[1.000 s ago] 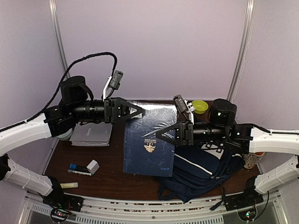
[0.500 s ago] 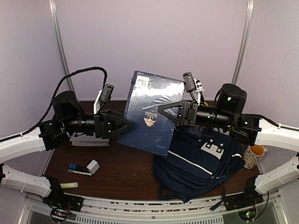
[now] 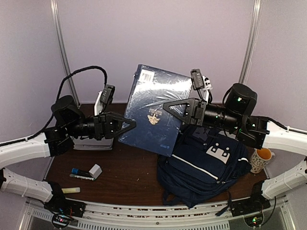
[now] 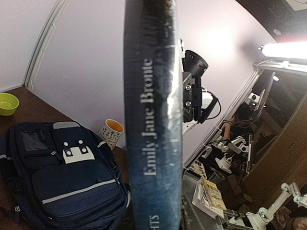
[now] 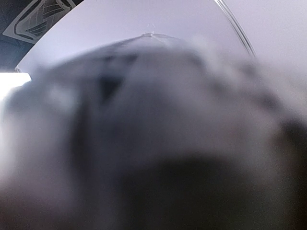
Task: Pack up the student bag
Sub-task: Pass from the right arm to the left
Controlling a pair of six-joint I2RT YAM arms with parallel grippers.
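Student bag, navy with a white stripe and a white buckle patch, lay front-up on the right half of the brown bench, its dark straps trailing toward the near edge. It sat directly below the right gripper and apart from it, with nothing of that gripper touching the fabric. The left gripper hovered well to the bag's left, across a bare stretch of bench. Between the two grippers a dark blue book with an emblem on its cover hung in the air, tilted, its lower right corner just above the bag's upper left edge in the overhead view. The right gripper was clamped on the book's right edge and carried it. The right wrist view gave only a dark blur pressed close to the lens. The left gripper's tip met the book's left edge low down, but whether it pinched the book or only touched it could not be told. The left wrist view looked straight at the book's spine, printed with "Emily Jane Bronte", with the bag lying beyond it on the bench. A yellow-green bowl stood behind the bag, and a patterned mug stood just beside its right side. Under the left arm lay a grey booklet, and nearer the front edge a marker rested beside a small white block.
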